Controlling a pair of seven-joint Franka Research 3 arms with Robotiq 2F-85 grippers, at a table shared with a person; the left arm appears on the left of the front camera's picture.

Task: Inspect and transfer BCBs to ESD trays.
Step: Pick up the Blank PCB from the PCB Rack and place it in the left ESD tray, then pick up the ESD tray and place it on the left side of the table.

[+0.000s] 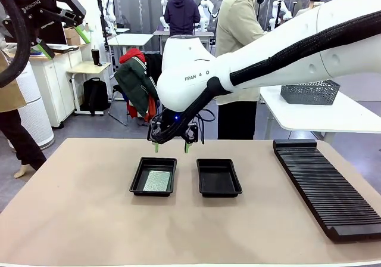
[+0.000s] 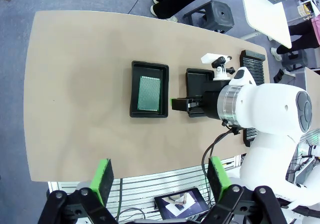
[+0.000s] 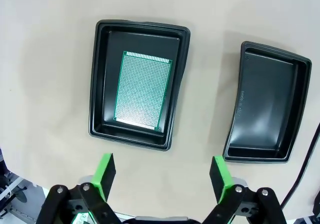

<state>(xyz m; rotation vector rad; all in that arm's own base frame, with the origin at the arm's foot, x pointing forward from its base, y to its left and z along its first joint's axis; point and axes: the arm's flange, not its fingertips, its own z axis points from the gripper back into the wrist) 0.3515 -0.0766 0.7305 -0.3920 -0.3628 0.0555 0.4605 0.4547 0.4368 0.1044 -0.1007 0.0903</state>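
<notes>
Our right end effector (image 3: 162, 176), spread wide and empty, hovers above both trays (image 3: 94, 94), presumably so we can inspect the BCB (image 3: 142, 91) lying flat in one, while our left end effector (image 2: 161, 179), equally spread and empty, hangs high above the surface (image 2: 75, 84).

Left pincer (image 2: 160, 170), right pincer (image 3: 162, 168); both splayed

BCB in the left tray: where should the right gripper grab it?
Probably the two long edges, from straight above: the BCB lies flat on the tray floor, with bare floor along both. The open right gripper hangs above that tray.
</notes>
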